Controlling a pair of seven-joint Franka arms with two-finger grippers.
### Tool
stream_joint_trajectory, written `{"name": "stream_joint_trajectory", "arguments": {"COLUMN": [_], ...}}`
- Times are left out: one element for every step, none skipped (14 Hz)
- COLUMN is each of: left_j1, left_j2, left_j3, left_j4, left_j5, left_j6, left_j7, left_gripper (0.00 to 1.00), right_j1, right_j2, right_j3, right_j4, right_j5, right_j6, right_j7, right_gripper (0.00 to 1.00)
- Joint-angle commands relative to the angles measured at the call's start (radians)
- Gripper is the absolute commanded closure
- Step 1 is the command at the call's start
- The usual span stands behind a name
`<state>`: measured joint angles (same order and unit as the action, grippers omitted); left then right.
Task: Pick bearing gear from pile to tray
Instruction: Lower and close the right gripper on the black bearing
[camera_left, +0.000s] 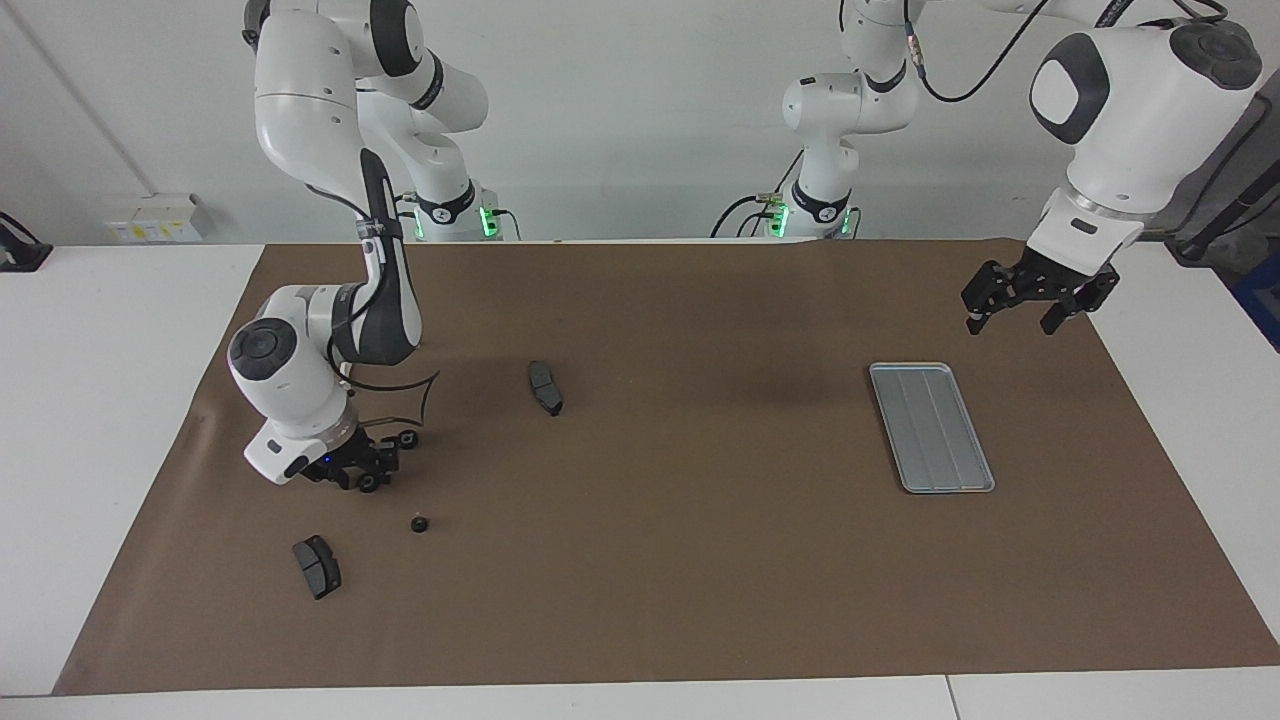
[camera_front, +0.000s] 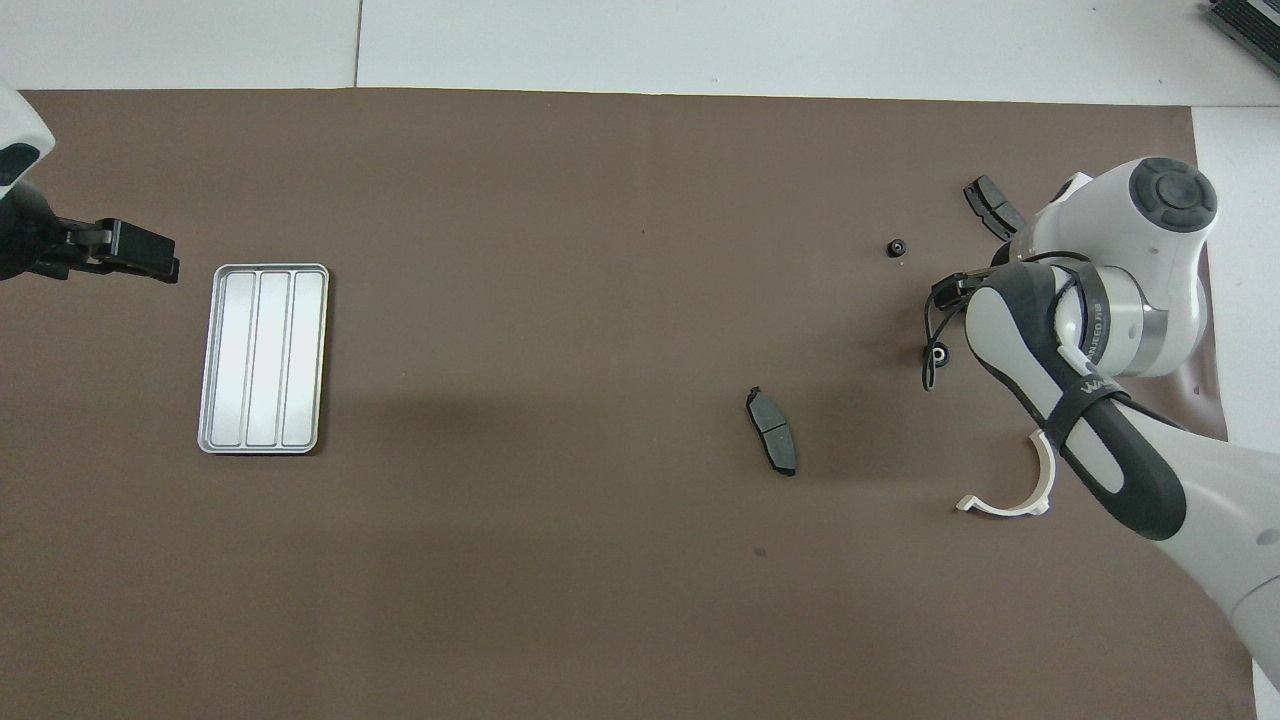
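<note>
The pile lies toward the right arm's end of the brown mat. It has a small black gear (camera_left: 420, 523) (camera_front: 897, 247), two dark grey brake pads (camera_left: 545, 387) (camera_left: 317, 566) and a white half-ring bracket (camera_front: 1015, 490). My right gripper (camera_left: 385, 462) is low over the mat in the pile. Another small round black part (camera_left: 408, 438) (camera_front: 938, 352) sits right beside it. In the overhead view the wrist hides most of this gripper. The silver ridged tray (camera_left: 930, 427) (camera_front: 262, 358) lies empty toward the left arm's end. My left gripper (camera_left: 1025, 300) (camera_front: 120, 250) waits open, raised beside the tray.
The brown mat (camera_left: 700, 600) covers most of the white table. One brake pad (camera_front: 772, 431) lies apart from the rest, toward the middle of the mat. The other brake pad (camera_front: 992, 207) lies farther from the robots than the gear.
</note>
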<state>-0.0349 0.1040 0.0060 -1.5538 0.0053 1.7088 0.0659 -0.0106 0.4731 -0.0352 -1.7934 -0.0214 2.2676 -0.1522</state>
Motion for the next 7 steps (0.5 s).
{"name": "stream_joint_trajectory", "arguments": {"left_j1": [0.001, 0.001, 0.001, 0.001, 0.001, 0.001, 0.001], "left_j2": [-0.032, -0.032, -0.032, -0.032, -0.032, -0.032, -0.032], "left_j3": [0.005, 0.005, 0.005, 0.005, 0.005, 0.005, 0.005], "left_j4": [-0.037, -0.037, -0.037, -0.037, -0.037, -0.037, -0.037], "left_j5": [-0.007, -0.007, -0.007, -0.007, -0.007, -0.007, -0.007], "left_j6": [0.008, 0.006, 0.008, 0.008, 0.008, 0.008, 0.008], "left_j7": [0.014, 0.014, 0.014, 0.014, 0.014, 0.015, 0.014], "left_gripper": [0.00, 0.00, 0.00, 0.00, 0.00, 0.00, 0.00], "right_j1": [-0.009, -0.009, -0.009, -0.011, -0.012, -0.012, -0.012], "right_j2": [-0.008, -0.008, -0.008, -0.008, -0.008, -0.008, -0.008], "right_j3": [0.006, 0.005, 0.006, 0.005, 0.005, 0.005, 0.005], "right_j4": [-0.029, -0.029, -0.031, -0.031, -0.031, -0.031, -0.031], "right_j5": [0.008, 0.006, 0.008, 0.008, 0.008, 0.008, 0.008], "right_j6": [0.021, 0.021, 0.021, 0.021, 0.021, 0.021, 0.021], "right_j7": [-0.023, -0.023, -0.023, -0.023, -0.023, -0.023, -0.023], "right_gripper": [0.38, 0.38, 0.38, 0.38, 0.41, 0.45, 0.57]}}
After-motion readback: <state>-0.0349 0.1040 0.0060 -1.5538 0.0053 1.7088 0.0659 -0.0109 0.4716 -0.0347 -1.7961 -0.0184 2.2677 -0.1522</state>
